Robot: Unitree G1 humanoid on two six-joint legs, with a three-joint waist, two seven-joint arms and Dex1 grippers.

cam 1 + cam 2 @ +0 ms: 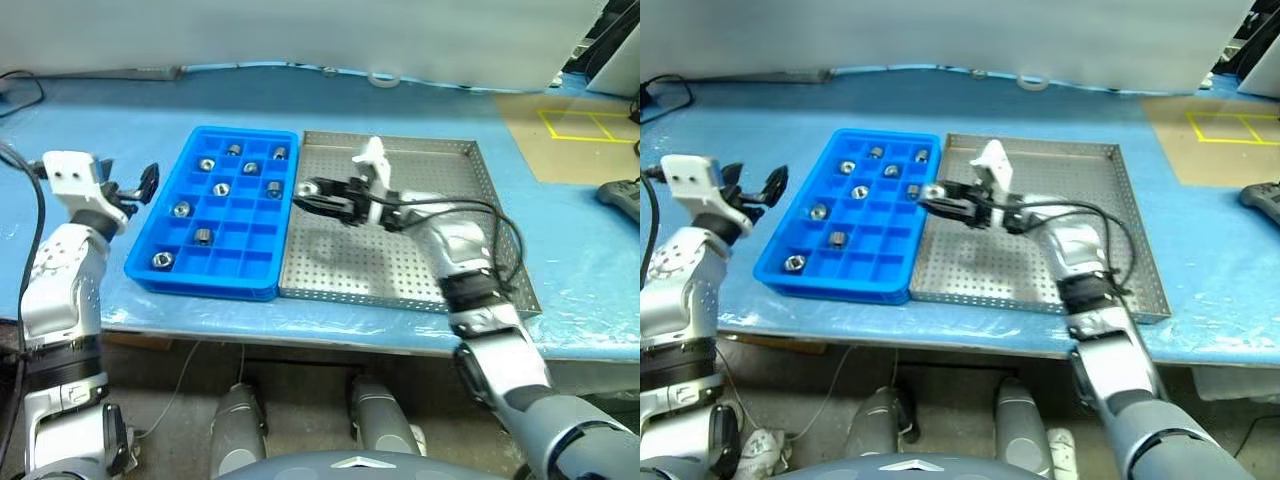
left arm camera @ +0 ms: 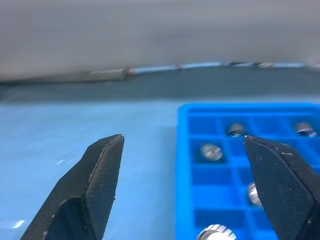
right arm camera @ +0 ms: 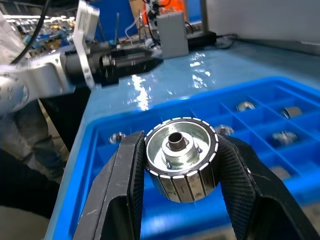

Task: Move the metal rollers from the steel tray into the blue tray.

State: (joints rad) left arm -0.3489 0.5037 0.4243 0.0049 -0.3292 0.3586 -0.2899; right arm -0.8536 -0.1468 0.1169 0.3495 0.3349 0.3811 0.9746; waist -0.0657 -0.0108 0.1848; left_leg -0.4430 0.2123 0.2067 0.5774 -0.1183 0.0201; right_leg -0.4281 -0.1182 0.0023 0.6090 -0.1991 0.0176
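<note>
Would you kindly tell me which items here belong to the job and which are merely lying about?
Job:
- shiny silver metal roller in right claw
- grey perforated steel tray
- bright blue compartmented plastic tray

Lying about:
- white tape ring
- black handset

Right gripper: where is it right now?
In the head views the right gripper is shut on a metal roller, at the steel tray's left edge beside the blue tray.
</note>
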